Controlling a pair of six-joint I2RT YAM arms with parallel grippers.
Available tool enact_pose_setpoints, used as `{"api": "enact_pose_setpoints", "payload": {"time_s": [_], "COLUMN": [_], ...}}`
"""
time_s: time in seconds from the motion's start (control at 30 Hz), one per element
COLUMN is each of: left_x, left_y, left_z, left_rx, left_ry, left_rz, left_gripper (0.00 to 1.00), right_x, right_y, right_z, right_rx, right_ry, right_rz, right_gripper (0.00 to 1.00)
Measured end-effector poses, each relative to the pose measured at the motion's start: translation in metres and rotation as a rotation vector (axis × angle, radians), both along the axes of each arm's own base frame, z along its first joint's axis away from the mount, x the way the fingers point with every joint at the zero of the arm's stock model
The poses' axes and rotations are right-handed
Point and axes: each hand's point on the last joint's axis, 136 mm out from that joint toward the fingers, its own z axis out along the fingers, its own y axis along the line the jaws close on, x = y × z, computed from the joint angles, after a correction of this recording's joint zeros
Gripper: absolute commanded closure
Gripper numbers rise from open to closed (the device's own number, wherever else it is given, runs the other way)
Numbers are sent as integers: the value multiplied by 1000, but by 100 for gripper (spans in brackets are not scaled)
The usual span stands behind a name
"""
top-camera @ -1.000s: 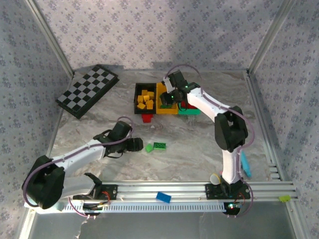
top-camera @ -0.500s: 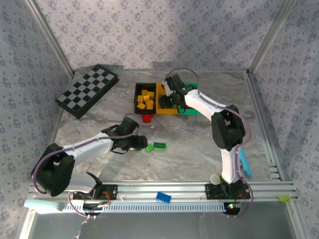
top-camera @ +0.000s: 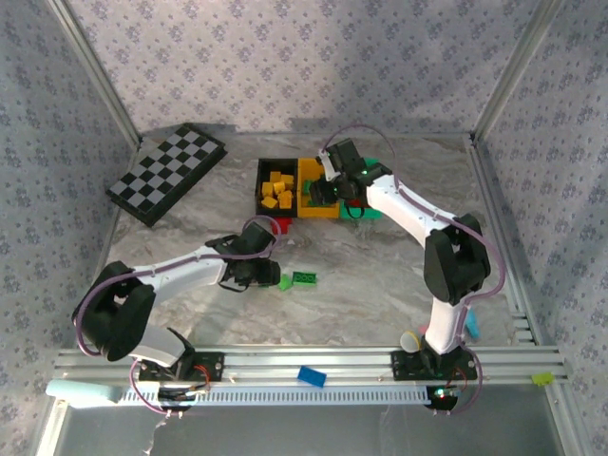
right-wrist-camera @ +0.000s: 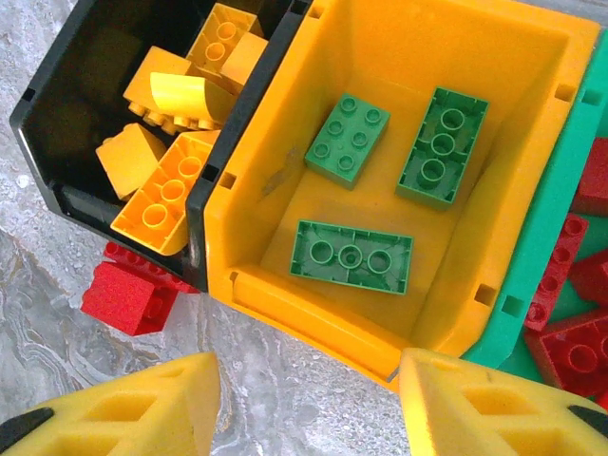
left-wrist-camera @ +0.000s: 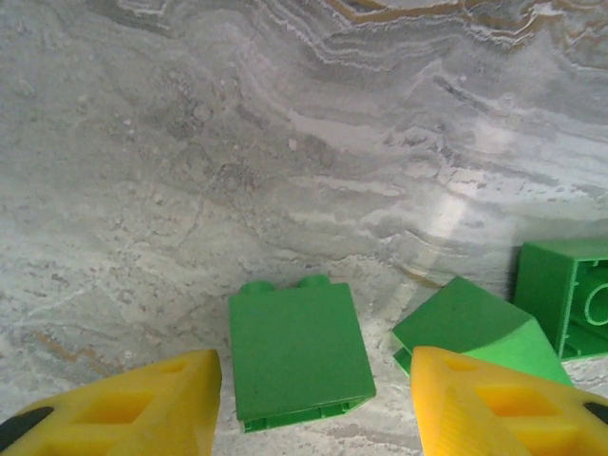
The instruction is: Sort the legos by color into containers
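A: Bins?
B: Three in a row, far centre: black bin [right-wrist-camera: 57, 114] left, yellow-orange bin [right-wrist-camera: 532, 57] middle, green bin [right-wrist-camera: 551, 190] right.
A: Bricks?
B: Yellow-orange bricks [right-wrist-camera: 161, 204] heaped in black; three green bricks [right-wrist-camera: 351, 256] flat, one studs up, two upside down, in yellow-orange; red bricks [right-wrist-camera: 570, 356] in green. One red brick [right-wrist-camera: 123, 299] outside, just near of black — three loose green bricks [left-wrist-camera: 296, 356] nearer still.

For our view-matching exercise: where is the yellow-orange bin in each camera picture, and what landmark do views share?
Top external: yellow-orange bin, middle of the bin row, far side of the marble table.
Right wrist: centre of the picture, three green bricks lying inside.
Left wrist: aimed at loose green bricks on that table.
Shared landmark: black bin with yellow bricks, on its left.
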Motion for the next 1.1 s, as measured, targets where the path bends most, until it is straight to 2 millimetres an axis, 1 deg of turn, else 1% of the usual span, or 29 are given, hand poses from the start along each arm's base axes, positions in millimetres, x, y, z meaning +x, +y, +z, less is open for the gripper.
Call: {"api": "enact_pose_setpoints", "payload": {"time_s": [0.1,0.17,0.3,0.4,0.57,0.67,0.77,0.87,0.93,1.0,1.03,1.1], "left_x": [-2,-1,0,1,2,7,25,54,78,103,118,144], "left_y": [3,5,6,5,4,0,-14,-36,-53,-68,-76,-86], "left_z": [-1,-2,-2,0,1,11,36,70,92,106,112,117], "left_rx": [12,22,27,24,26,23,3,-29,-49,-61,-67,-75], "left_ry": [5,3,-4,-10,-14,-25,-77,-162,-215,-253,-271,-293], "left_rz": [3,7,8,2,-7,-17,-41,-69,-88,-100,-104,-102], "left_gripper": [53,55,66,72,73,73,73,73,72,72,72,72], "right_x": [-2,-2,-1,-2,-6,-10,-16,-24,-32,-39,-43,-52], "right_y": [-4,-6,-7,-9,-17,-23,-29,-34,-39,-44,-47,-53], "right_z": [-6,-8,-7,-4,0,0,0,1,1,1,0,-3], "right_rx": [-11,-15,-14,-14,-13,-13,-14,-14,-16,-17,-18,-21], "right_ry": [10,16,12,6,2,2,4,4,7,9,12,21], "right_rz": [-7,-10,-13,-17,-27,-35,-40,-42,-44,-46,-49,-55], "right_gripper": [46,46,46,46,46,46,46,46,46,46,46,46]}}
